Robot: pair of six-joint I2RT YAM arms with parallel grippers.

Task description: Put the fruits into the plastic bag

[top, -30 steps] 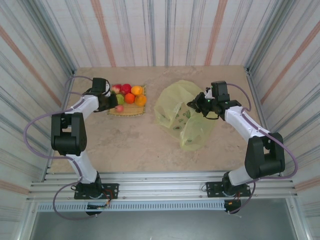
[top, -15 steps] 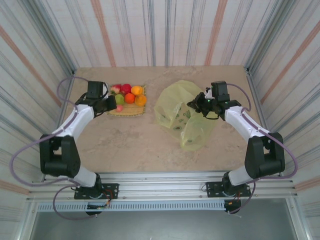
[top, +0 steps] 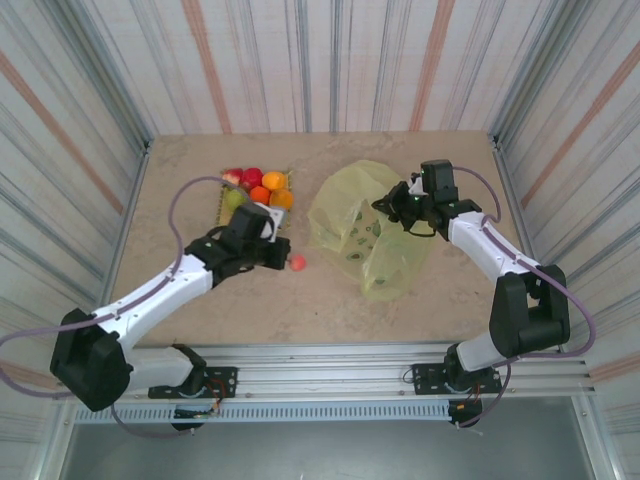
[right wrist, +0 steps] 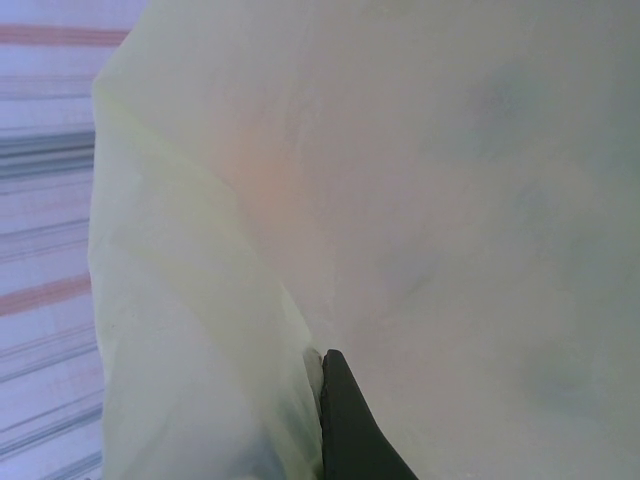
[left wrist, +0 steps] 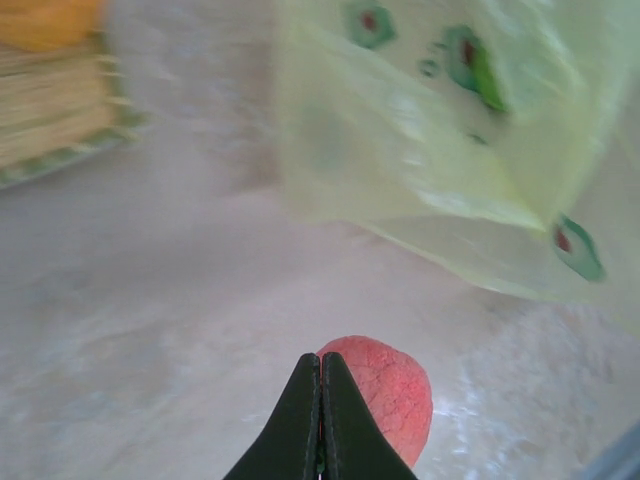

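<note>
Where left jaws meet, red fruit (left wrist: 388, 388) half hidden; right jaws clamped on bag (right wrist: 450, 200).

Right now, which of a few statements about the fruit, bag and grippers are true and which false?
1. The red fruit sits at the left gripper's tips, off the mat. True.
2. The right gripper hangs open above the table. False: its jaws are shut on the plastic bag's edge.
3. Orange fruits lie on the mat. True.
4. The plastic bag lies left of the mat. False: it lies to its right.
</note>
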